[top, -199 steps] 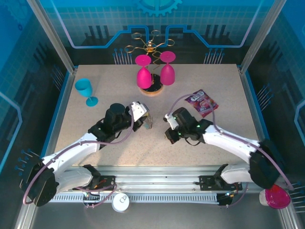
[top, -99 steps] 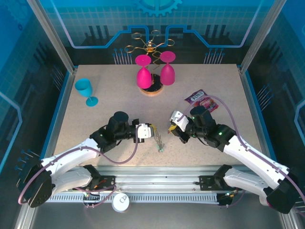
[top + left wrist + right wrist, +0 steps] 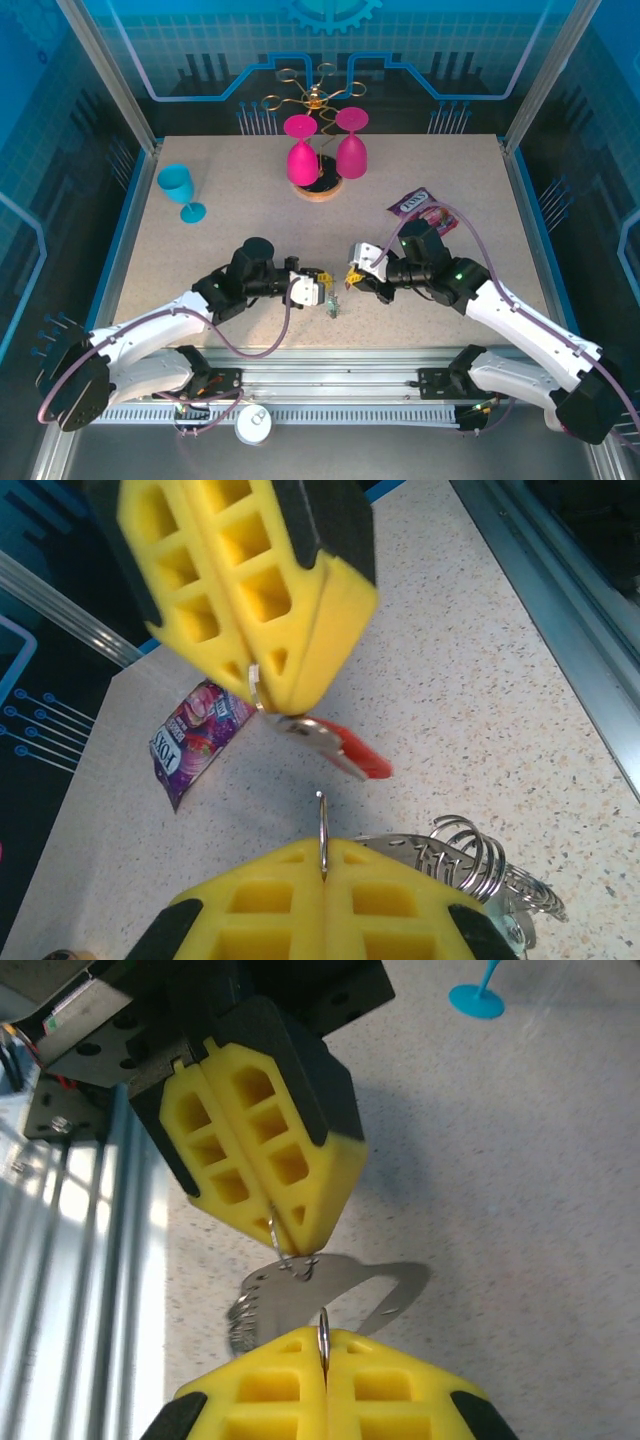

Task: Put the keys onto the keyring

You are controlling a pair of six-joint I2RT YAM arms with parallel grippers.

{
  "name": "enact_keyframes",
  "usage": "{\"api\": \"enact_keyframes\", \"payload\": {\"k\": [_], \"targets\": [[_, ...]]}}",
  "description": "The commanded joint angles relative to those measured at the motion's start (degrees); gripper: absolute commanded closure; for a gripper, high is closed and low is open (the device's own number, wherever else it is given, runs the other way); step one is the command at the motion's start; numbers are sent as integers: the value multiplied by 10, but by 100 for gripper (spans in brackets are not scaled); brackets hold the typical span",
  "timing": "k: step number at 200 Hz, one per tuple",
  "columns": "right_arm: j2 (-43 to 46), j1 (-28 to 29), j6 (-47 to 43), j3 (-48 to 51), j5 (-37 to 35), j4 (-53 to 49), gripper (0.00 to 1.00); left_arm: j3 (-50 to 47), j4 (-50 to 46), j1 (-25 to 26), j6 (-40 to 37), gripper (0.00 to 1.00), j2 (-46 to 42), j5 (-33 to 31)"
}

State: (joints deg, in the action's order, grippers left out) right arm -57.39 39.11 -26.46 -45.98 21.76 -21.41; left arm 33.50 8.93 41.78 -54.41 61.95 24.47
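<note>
Close to the near edge, our left gripper (image 3: pixel 322 872) is clamped tight on the keyring's string of silvery metal rings (image 3: pixel 470 855); just right, our right gripper (image 3: pixel 323 1360), likewise closed, pinches the silvery key with a red plastic head (image 3: pixel 345 752). We judge threading is in hand: next, the key's small ring needs slipping onto it. Farther right lies a purple snack packet (image 3: pixel 422 212).

We see the table (image 3: pixel 180 250) bright and evenly lit from above, with soft short shadows under the arms (image 3: pixel 150 330). Blue walls (image 3: pixel 60 150) darken toward the far corners. In the wrist views the near pads (image 3: pixel 320 910) blur slightly, the keyring (image 3: pixel 470 855) glints, and the near rail (image 3: pixel 60 1260) washes out in pale glare. A heavier shadow lies beside the pads there.
</note>
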Motion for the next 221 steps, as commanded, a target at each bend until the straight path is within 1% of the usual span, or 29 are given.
{"api": "enact_keyframes", "payload": {"k": [1, 13, 37, 63, 77, 131, 179, 197, 221], "targets": [[18, 24, -96, 15, -76, 42, 100, 32, -20, 3, -1, 100, 9, 38], [22, 39, -136, 20, -112, 55, 100, 39, -27, 3, 12, 100, 14, 40], [32, 68, -206, 36, -149, 72, 100, 51, -37, 2, 38, 100, 21, 38], [40, 92, -249, 51, -200, 81, 100, 52, -37, 3, 48, 100, 21, 35], [45, 102, -267, 59, -215, 89, 100, 55, -38, 2, 56, 100, 22, 38], [45, 123, -287, 65, -246, 105, 100, 74, -65, 1, 90, 100, 29, 43], [53, 127, -280, 76, -267, 135, 100, 76, -71, -3, 113, 100, 29, 47], [59, 128, -279, 83, -261, 140, 100, 76, -66, -7, 131, 100, 32, 48], [61, 128, -281, 93, -251, 152, 100, 84, -64, -20, 169, 100, 39, 67]]}}
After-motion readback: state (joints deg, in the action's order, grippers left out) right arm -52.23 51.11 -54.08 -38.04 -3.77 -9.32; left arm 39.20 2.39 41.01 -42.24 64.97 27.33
